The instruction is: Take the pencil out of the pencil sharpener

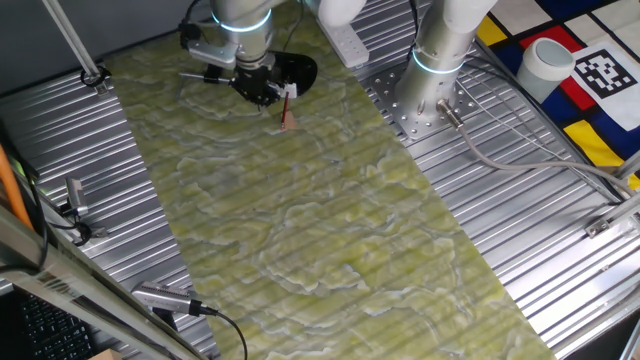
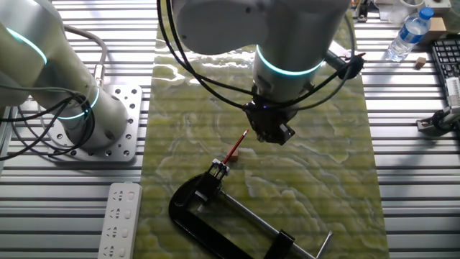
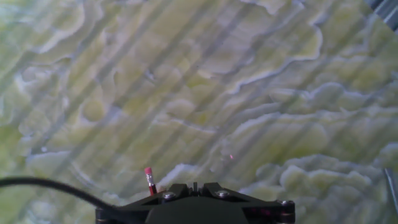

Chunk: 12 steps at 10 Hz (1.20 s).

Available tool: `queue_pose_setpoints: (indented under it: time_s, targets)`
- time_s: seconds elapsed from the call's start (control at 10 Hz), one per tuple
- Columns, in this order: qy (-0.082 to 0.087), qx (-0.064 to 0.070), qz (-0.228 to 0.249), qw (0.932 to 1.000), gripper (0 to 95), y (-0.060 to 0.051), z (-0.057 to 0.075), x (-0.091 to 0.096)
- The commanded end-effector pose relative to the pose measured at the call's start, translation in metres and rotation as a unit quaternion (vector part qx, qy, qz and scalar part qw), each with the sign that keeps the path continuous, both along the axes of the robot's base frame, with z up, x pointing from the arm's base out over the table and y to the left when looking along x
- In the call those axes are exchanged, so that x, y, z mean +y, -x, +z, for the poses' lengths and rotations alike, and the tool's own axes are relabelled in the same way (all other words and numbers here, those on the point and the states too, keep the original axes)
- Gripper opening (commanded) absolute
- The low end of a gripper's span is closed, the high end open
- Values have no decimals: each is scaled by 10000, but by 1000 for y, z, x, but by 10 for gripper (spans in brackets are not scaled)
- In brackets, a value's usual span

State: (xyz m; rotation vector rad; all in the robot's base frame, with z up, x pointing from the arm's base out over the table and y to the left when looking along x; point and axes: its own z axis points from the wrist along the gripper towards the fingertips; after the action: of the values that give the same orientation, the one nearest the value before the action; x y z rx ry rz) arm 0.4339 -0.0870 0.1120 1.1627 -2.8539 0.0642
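1 pencil point(image 2: 236, 147), dark red, stands tilted on the green mat point(image 2: 316, 194), lower end seated in 1 pencil sharpener point(image 1: 289, 122), white-tipped; a tiny pinkish-tan block lies beside the pencil. The sharpener sits at the jaw of 1 black C-clamp point(image 2: 237, 212). 1 gripper point(image 2: 270, 131) hangs just beside the pencil's upper end; contact cannot be judged, and the fingers are together. Hand view: pencil tip point(image 3: 149, 179) left of the gripper body. 1 white power strip point(image 2: 119, 219) lies off-mat.
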Motion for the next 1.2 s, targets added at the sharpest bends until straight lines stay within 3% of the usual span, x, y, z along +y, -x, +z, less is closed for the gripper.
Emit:
queue_pose_setpoints:
  time_s: [0.1, 0.2, 0.9, 1.2]
  targets:
    - [-123, 9, 310, 9994, 0, 0, 0, 0]
    - [-142, 24, 463, 9988, 190, 4, -3, -2]
    - [-119, 25, 677, 9976, 190, 43, -23, -1]
    - [-82, 11, 848, 9964, 190, 49, -28, -1]
